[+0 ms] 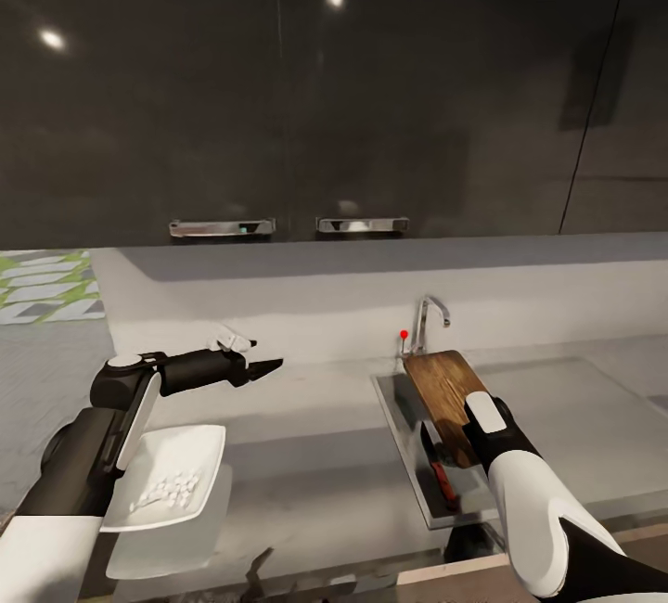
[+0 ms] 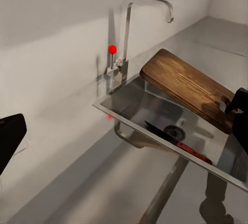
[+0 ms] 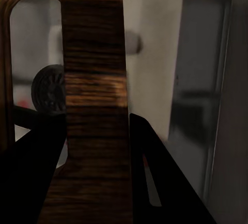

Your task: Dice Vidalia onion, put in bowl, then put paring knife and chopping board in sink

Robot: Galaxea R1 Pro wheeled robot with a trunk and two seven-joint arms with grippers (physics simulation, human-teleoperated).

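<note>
The dark wooden chopping board (image 1: 443, 382) is tilted over the sink (image 1: 408, 468), its far end near the faucet (image 1: 430, 317). My right gripper (image 1: 461, 443) is shut on its near edge by the slot handle; the right wrist view has the board (image 3: 95, 79) between both fingers. The paring knife (image 1: 440, 473) lies on the sink's floor under the board, seen from the left wrist as knife (image 2: 175, 140) beside the drain. The white bowl (image 1: 209, 455) holds small pieces of diced onion (image 1: 167, 490) on the countertop (image 1: 315, 455). My left gripper (image 1: 264, 366) hovers open and empty above the counter.
Dark glossy wall cabinets (image 1: 325, 83) with two chrome handles hang above the pale backsplash. A steel drainboard (image 1: 575, 417) stretches right of the basin. The small white shape seen against the wall is part of my left gripper.
</note>
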